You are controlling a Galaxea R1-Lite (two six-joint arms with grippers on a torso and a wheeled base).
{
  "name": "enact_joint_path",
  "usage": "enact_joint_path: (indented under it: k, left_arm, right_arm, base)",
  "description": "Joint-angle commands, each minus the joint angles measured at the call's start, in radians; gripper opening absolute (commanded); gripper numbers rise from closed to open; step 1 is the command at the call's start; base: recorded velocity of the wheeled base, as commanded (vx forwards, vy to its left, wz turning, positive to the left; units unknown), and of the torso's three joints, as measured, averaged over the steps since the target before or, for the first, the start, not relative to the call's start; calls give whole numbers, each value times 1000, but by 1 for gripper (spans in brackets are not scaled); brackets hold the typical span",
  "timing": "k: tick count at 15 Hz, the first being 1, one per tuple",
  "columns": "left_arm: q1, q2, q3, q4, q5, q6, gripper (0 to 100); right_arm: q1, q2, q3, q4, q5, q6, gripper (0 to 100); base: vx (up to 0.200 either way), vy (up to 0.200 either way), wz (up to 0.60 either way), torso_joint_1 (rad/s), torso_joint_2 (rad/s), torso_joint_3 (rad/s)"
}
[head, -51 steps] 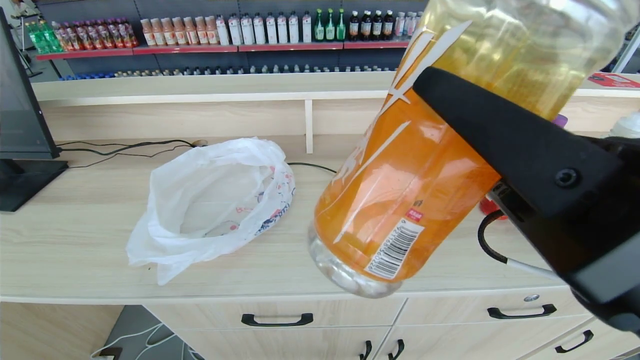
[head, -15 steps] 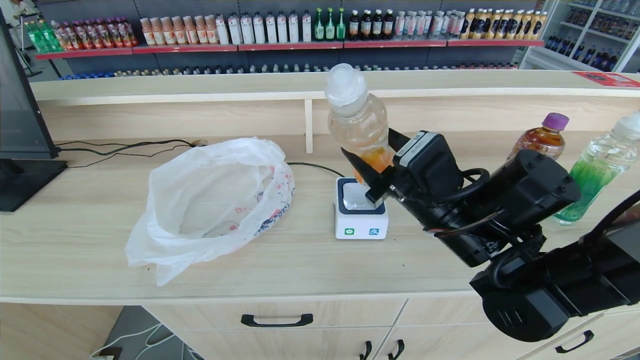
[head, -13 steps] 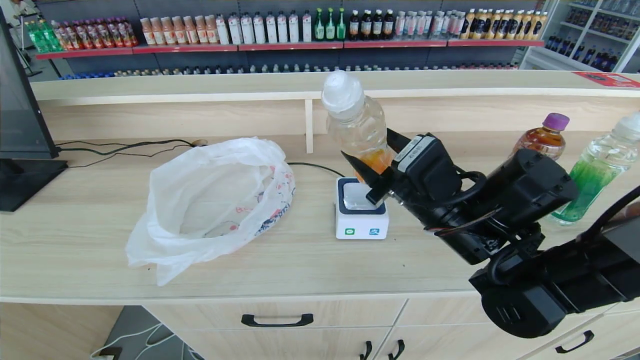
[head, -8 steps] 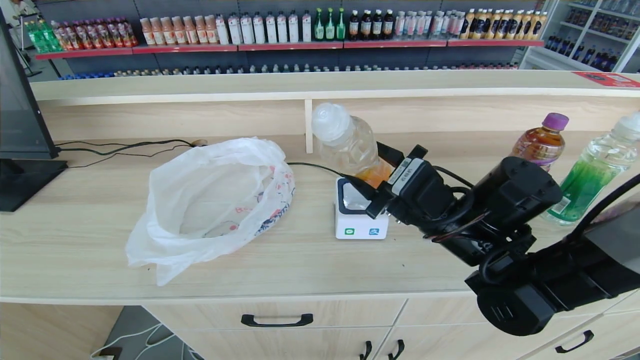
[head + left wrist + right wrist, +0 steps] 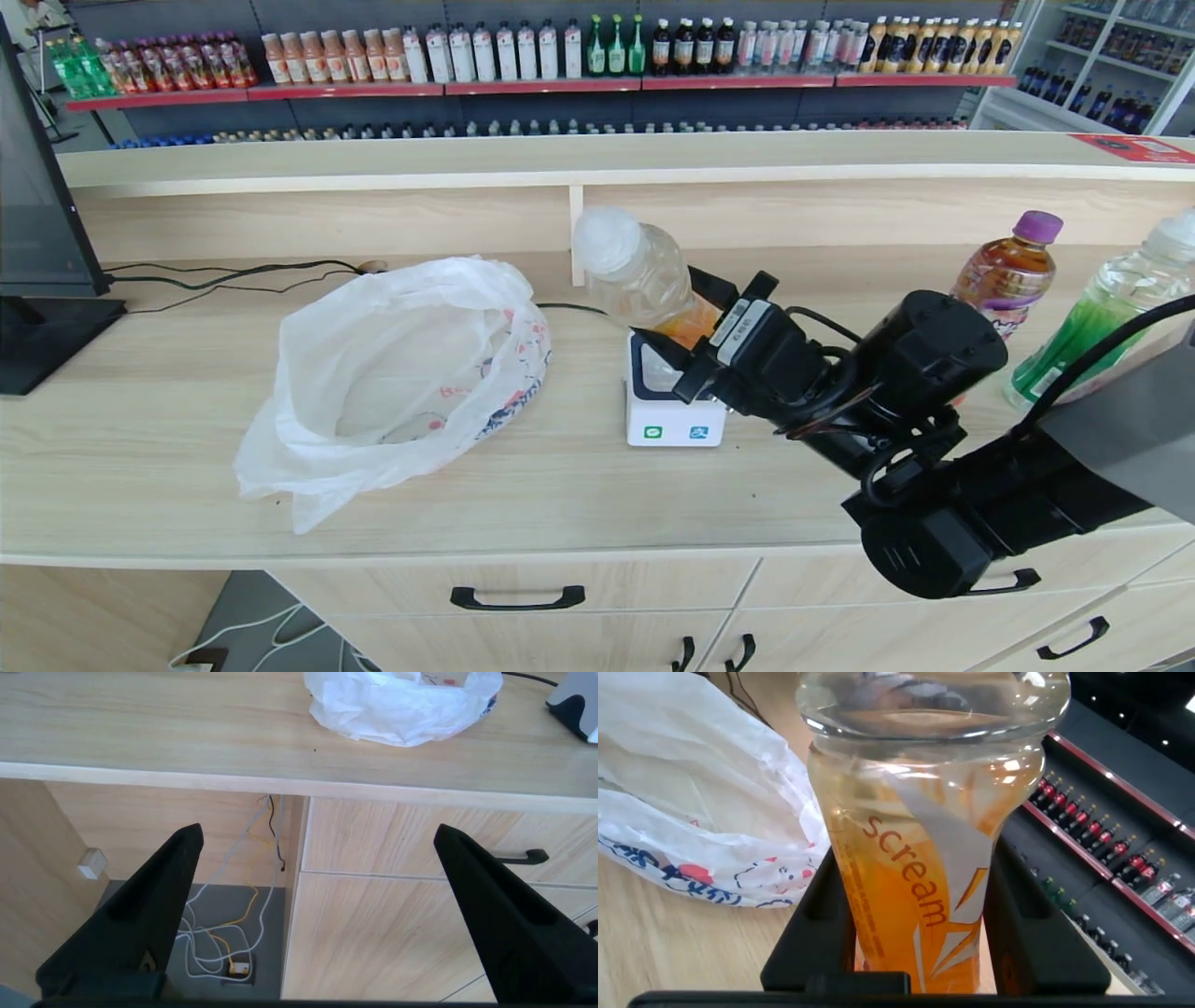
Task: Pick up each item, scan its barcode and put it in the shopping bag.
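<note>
**Now: orange drink bottle held tilted over the scanner**

Far left on the wooden counter (image 5: 140,448) stands a dark monitor (image 5: 37,215), with black cables (image 5: 233,273) running behind it towards the middle. The left gripper (image 5: 318,838) hangs below the counter edge in front of the drawer fronts; its two black fingers (image 5: 140,924) are spread wide with nothing between them.

Next comes the white shopping bag (image 5: 401,373), lying slumped on the counter with its mouth open and a red and blue printed pattern on its side. Just to its right sits a small white scanner (image 5: 672,425) with a dark-framed window on top and one green and one blue icon on its front.

Above the scanner, the right gripper (image 5: 686,317) has its fingers (image 5: 817,915) closed on the lower body of the orange drink bottle (image 5: 639,280). The bottle is clear of the counter and leans with its white cap towards the bag. Its label is orange with white streaks and white lettering.

Further right stand a purple-capped bottle (image 5: 1008,271) of amber drink with a pale label and, near it, a green bottle (image 5: 1083,336) with a small barcode patch low on its side.
</note>
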Motion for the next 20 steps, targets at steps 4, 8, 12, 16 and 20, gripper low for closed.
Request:
enact_joint_path:
  k: [4,8,12,16,20]
  left_arm:
    - [0,0,0,0,0,0,100]
    - [0,0,0,0,0,0,100]
    - [0,0,0,0,0,0,100]
    - [0,0,0,0,0,0,100]
    - [0,0,0,0,0,0,100]
  right_arm:
    - [-11,29,-30,0,6,1,0]
    - [-20,46,-61,0,10,4,0]
    - [-25,57,-72,0,12,18,0]
    - [-25,57,-72,0,10,25,0]
    - [-22,37,-70,0,10,51,0]
  base:
    - [0,0,0,0,0,0]
    - [0,0,0,0,0,0]
    - [0,0,0,0,0,0]
    - [0,0,0,0,0,0]
    - [0,0,0,0,0,0]
